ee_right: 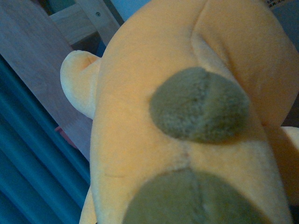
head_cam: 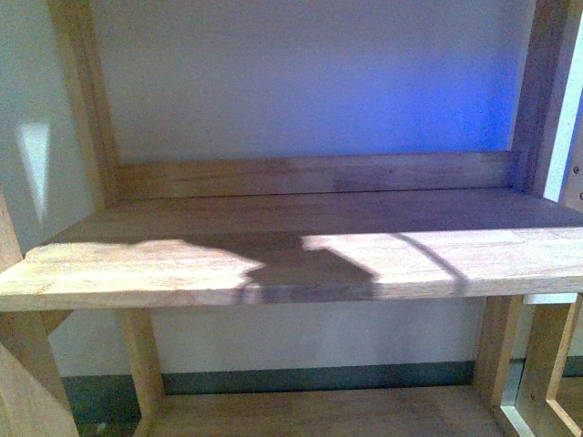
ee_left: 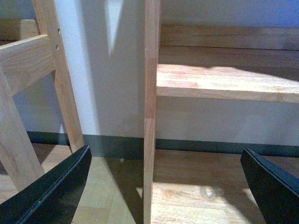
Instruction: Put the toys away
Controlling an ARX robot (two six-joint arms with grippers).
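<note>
The orange-yellow plush animal (ee_right: 140, 121) fills the right wrist view, with dark olive spots on its back and a rounded ear sticking out at one side. My right gripper is shut on it, and its fingers are hidden behind the plush. My left gripper (ee_left: 168, 186) is open and empty, with its black fingers (ee_left: 51, 191) wide apart. It is low beside a wooden upright post (ee_left: 150, 116) of the shelf unit. Neither arm nor the plush shows in the front view.
A wooden shelf board (head_cam: 291, 255) spans the front view with a back rail and side posts, and a lower board (head_cam: 319, 414) lies beneath. A pale wall with a dark skirting (ee_left: 117, 144) stands behind. A second wooden frame (ee_left: 28, 93) stands beside the left gripper.
</note>
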